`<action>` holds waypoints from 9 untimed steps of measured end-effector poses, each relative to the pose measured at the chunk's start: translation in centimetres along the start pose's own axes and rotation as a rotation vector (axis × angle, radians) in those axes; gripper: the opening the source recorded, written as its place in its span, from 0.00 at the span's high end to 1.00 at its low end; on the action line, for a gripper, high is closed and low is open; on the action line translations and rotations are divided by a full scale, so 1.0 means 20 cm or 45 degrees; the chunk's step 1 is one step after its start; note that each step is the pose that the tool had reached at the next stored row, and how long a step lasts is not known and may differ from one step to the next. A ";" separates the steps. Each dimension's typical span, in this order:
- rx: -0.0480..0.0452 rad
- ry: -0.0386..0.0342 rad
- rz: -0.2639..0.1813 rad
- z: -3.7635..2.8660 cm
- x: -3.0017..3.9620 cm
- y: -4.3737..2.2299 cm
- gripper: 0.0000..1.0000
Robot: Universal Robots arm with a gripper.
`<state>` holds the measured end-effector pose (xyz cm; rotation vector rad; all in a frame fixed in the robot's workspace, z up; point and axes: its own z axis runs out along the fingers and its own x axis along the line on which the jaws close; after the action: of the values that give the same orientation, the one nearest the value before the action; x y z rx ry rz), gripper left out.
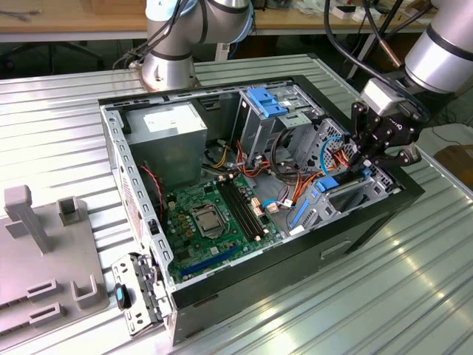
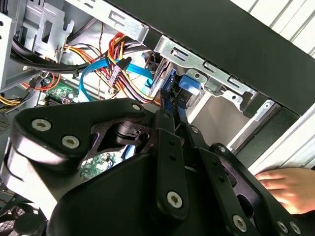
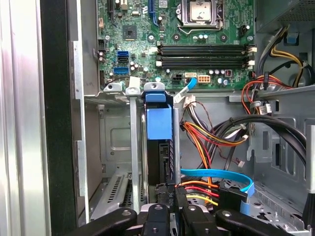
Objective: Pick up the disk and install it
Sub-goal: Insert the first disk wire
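Gripper [image 3: 170,209]: nearest the lens in both wrist views, its black fingers drawn nearly together on the edge of the disk, which it holds on edge inside the case. In the exterior view it [image 1: 367,164] hangs over the case's corner at that view's right.
Disk [image 3: 160,142]: a dark slab with blue rails, standing upright in the metal bay [image 3: 134,147] between the case wall and the cable bundle; it looks part-way seated, though how deep I cannot tell.
Handling, as a judgement: rigid and fairly heavy for its size; the metal faces are likely smooth, so the rails or narrow edges are the safer hold. Probably sensitive to knocks; a straight, untwisted push suits the tight bay.
Case wall [image 3: 56,123]: black, towards the first wrist view's left.
Motherboard [image 1: 214,214]: green, lying flat on the case floor.
Cables [image 3: 216,135]: orange, yellow, red and black, just beside the disk; a blue ribbon [image 3: 221,177] runs near the fingertips and could snag.
Person's hand [image 2: 288,184]: resting outside the case in the second wrist view.
Writing: a white label on the grey power box [image 1: 166,122]; nothing legible.
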<state>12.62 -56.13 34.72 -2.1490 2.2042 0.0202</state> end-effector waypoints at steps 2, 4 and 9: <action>0.000 0.0006 0.001 -0.001 0.000 0.000 0.83; 0.000 0.0007 0.005 0.002 0.000 0.000 0.83; 0.001 0.0009 0.011 0.008 0.001 0.000 0.83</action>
<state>12.62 -56.13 34.56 -2.1394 2.2139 0.0193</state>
